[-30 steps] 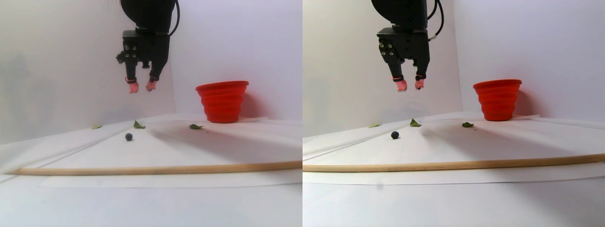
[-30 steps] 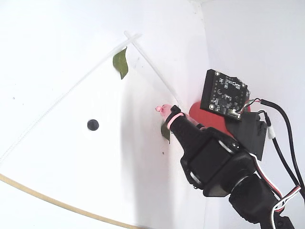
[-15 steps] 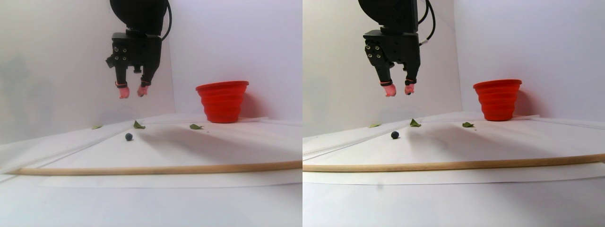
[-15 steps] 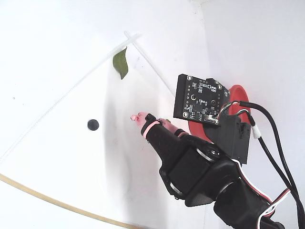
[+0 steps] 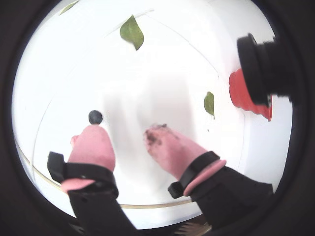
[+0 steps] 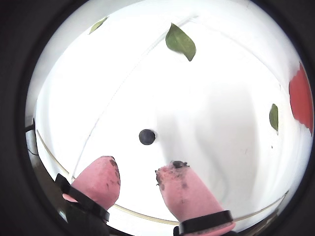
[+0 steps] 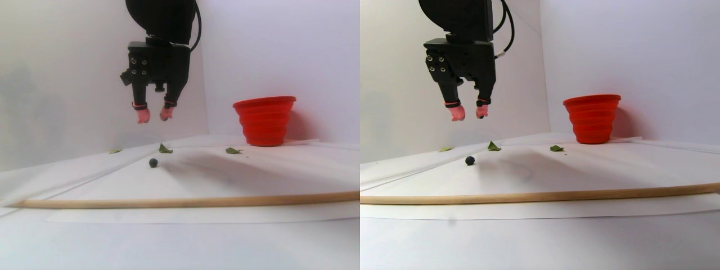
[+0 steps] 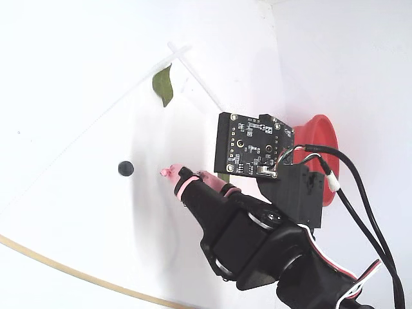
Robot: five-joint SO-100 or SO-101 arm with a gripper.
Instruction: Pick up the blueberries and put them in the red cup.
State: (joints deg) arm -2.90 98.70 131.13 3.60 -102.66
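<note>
Stereo pair view, nearest the camera: a thin wooden rod (image 7: 185, 201) lies across the white table (image 7: 180, 242) from left to right. Behind it a single blueberry (image 7: 153, 162) rests on the white sheet, and it is the only berry visible in any view. Farther back lie three green leaves: a small one (image 7: 115, 151) at far left, a larger one (image 7: 165, 149) just behind the berry, and a third (image 7: 233, 151) near the base of the red cup (image 7: 265, 120). The cup stands upright at the far right of the sheet, close to the back wall (image 7: 281, 50), well apart from the berry. The gripper (image 7: 152, 115) hangs in the air above the berry, its two pink-tipped fingers (image 7: 143, 116) pointing down with a clear gap between them and nothing held. In a wrist view the berry (image 6: 146, 136) lies beyond the fingertips, about midway between the two pink pads (image 6: 101, 179), which carry dark smudges and are spread apart. In a wrist view the berry (image 5: 95, 117) appears just past the left pad (image 5: 92, 145), and the cup (image 5: 246, 96) is partly hidden at the right edge behind a black part of the arm. In the fixed view the berry (image 8: 125, 168) sits to the left of the pink fingertip (image 8: 171, 172), without contact.
</note>
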